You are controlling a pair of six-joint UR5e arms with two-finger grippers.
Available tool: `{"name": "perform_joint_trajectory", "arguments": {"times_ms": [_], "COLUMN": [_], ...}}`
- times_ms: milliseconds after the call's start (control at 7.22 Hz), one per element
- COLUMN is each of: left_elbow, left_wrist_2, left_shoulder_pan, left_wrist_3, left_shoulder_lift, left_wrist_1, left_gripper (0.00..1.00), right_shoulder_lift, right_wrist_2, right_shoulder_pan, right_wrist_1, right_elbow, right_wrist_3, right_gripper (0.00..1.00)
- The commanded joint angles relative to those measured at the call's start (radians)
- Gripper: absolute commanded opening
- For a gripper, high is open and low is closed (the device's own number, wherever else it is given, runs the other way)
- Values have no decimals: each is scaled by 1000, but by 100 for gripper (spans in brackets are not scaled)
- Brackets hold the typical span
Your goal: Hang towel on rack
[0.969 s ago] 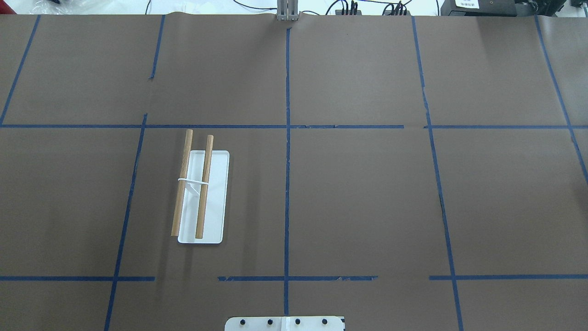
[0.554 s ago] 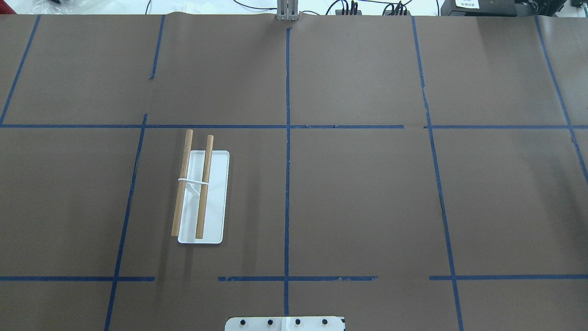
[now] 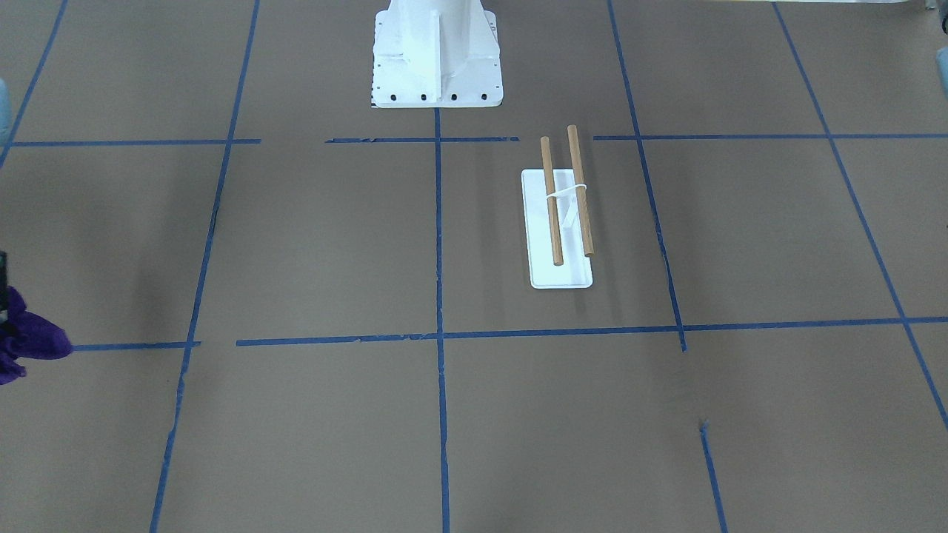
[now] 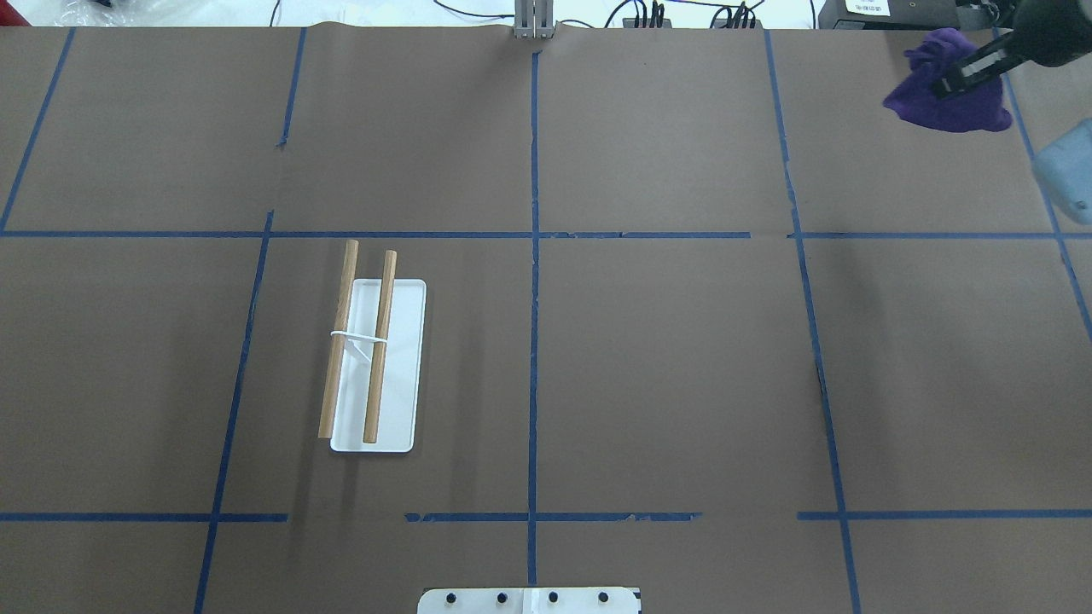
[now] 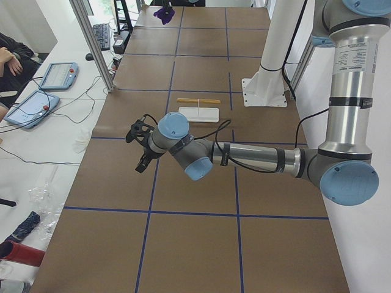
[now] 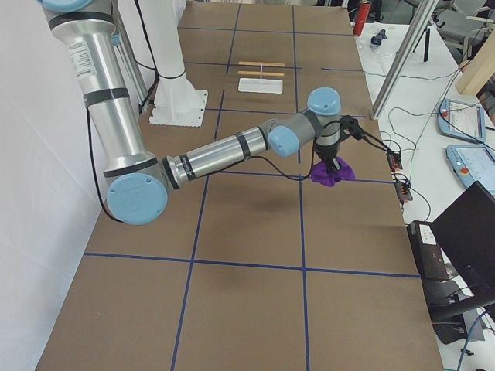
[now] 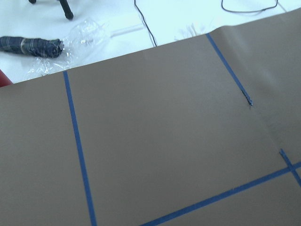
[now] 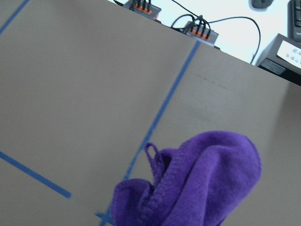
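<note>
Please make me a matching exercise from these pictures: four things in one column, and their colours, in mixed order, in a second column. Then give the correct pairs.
Things:
1. towel
2. rack's rods
3. rack's base
4. tape lines

Colours:
a. white
b. blue
c. purple
d. light brown

Pairs: 1-c, 2-d, 3-a, 4-b

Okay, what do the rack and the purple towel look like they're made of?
The rack rods: light-brown wood by colour, matte, seemingly unvarnished. The rack base: smooth white; painted metal or plastic, cannot tell which. The purple towel: soft woven cloth, likely microfibre, with visible ribbed texture and a stitched edge loop.
</note>
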Motion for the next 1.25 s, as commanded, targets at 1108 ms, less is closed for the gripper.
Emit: {"name": "perform_joint_trajectory", "arguments": {"times_ms": [1108], "left_elbow": [-2], "left_wrist_2": [442], "left_shoulder_pan": [594], "left_wrist_3": [-1076], "left_shoulder_lift": [-416], "left_wrist_1": [-430], "left_gripper": [96], "right_shoulder_lift": [196], "right_wrist_2": [-650], "right_shoulder_pan": [-705], "right_wrist_1": [288], "right_elbow": [165], "right_wrist_3": [364], "right_gripper": [0]}}
